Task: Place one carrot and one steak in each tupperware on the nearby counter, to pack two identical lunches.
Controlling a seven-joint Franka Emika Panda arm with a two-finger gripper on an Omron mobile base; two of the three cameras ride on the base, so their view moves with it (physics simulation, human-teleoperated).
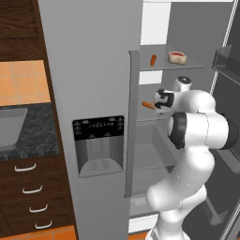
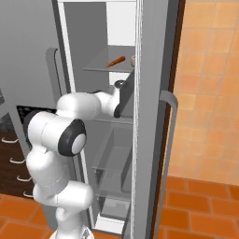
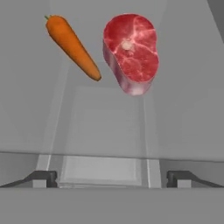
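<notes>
Carrot (image 3: 72,46) at 11 o'clock from end effector (image 3: 112,178), long axis 11-to-5, steak (image 3: 131,52) beside it at 12; fingers wide, holding nothing.

My arm (image 1: 197,140) looks like glossy white plastic with dark matt joints. The fridge door (image 1: 89,93) is smooth matt grey metal, and the shelves (image 3: 105,127) are clear and glassy. The worktop (image 1: 37,140) is black marbled stone above dark wood drawers (image 1: 28,197); the steak (image 3: 131,50) is marbled red.

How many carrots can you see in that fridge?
2. One carrot lies on the upper shelf left of the steak; another carrot lies on the shelf below, by the robot's hand. Others may be hidden.
</notes>
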